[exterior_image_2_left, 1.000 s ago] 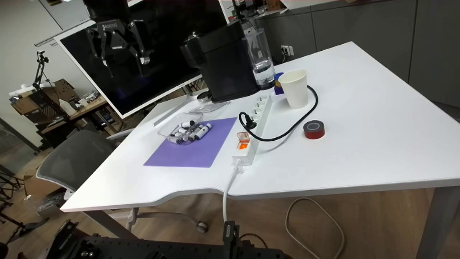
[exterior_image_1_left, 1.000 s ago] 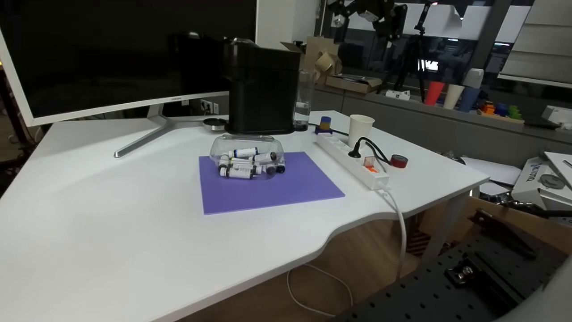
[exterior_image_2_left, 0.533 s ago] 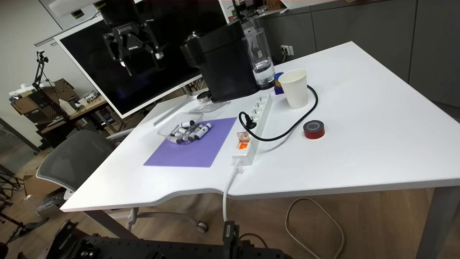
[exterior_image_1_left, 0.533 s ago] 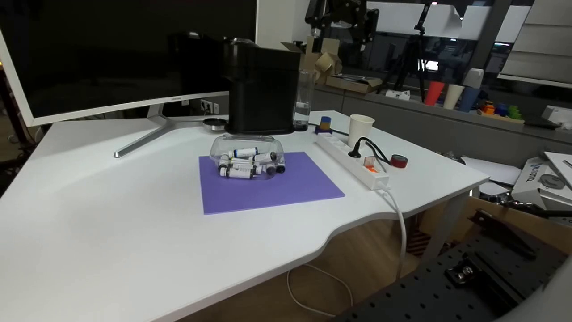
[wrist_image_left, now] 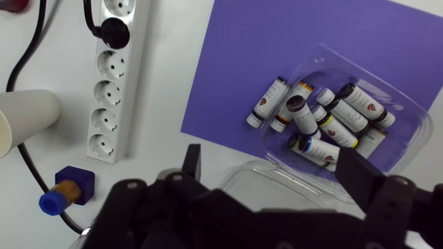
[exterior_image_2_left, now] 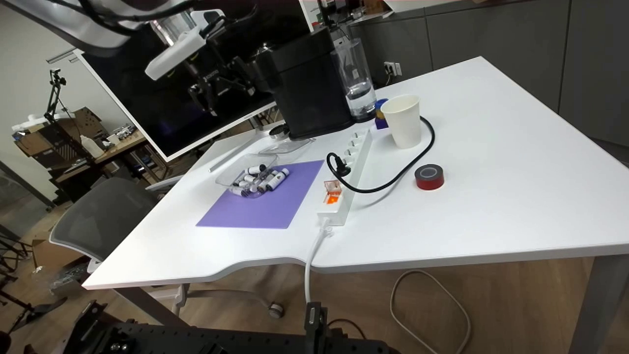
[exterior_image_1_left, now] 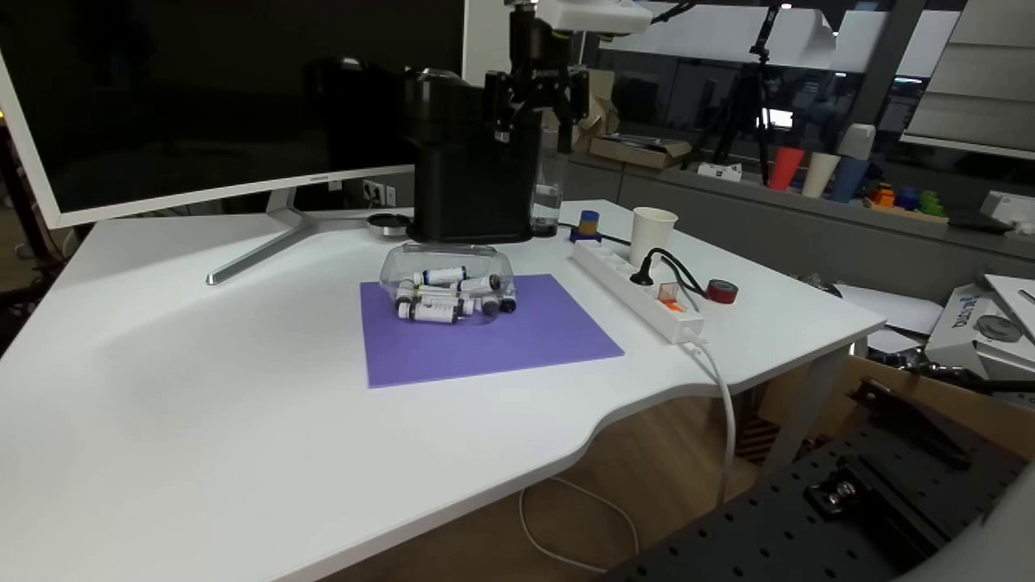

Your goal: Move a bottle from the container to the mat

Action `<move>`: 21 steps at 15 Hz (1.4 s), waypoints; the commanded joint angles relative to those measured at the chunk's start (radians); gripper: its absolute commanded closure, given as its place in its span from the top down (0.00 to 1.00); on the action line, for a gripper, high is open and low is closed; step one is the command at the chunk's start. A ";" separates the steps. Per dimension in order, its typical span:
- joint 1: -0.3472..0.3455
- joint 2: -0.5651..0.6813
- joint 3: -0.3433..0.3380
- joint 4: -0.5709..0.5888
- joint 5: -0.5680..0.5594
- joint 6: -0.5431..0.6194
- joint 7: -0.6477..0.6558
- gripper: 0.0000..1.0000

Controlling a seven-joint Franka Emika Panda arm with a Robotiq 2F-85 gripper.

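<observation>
A clear plastic container [wrist_image_left: 408, 100] holds several small bottles [wrist_image_left: 335, 131] with white labels. It shows in both exterior views [exterior_image_1_left: 449, 252] [exterior_image_2_left: 226, 173] and stands on the back part of the purple mat [wrist_image_left: 238, 52]. The mat [exterior_image_1_left: 493, 356] also shows in the exterior views [exterior_image_2_left: 255, 214]. One bottle [wrist_image_left: 268, 100] appears to lie on the mat just outside the container's wall. My gripper [wrist_image_left: 268, 166] is open and empty. In both exterior views it hangs high above the table [exterior_image_1_left: 534, 139] [exterior_image_2_left: 232, 102], well above the bottles. In the wrist view the right finger covers part of a blue-ringed bottle.
A clear lid [wrist_image_left: 263, 186] lies behind the container. A tall black machine [exterior_image_1_left: 477, 170] with a water tank [exterior_image_2_left: 361, 98] stands behind, beside the monitor [exterior_image_1_left: 226, 97]. A power strip [exterior_image_1_left: 631, 287], black cable, white cup [exterior_image_1_left: 651, 230] and tape roll [exterior_image_2_left: 429, 177] lie beside the mat.
My gripper has moved down and, in both exterior views, sideways toward the area above the container and black machine. Its fingers stay apart. The bottles, container and mat have not moved.
</observation>
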 commanded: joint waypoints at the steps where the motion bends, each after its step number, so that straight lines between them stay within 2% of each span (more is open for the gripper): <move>1: 0.030 0.109 0.001 0.082 -0.080 0.010 0.086 1.00; 6: 0.070 0.199 -0.010 0.113 -0.131 -0.034 0.138 1.00; 14: 0.114 0.266 -0.008 0.092 -0.246 -0.066 0.116 1.00; 21: 0.104 0.273 0.009 0.094 -0.215 -0.058 0.082 1.00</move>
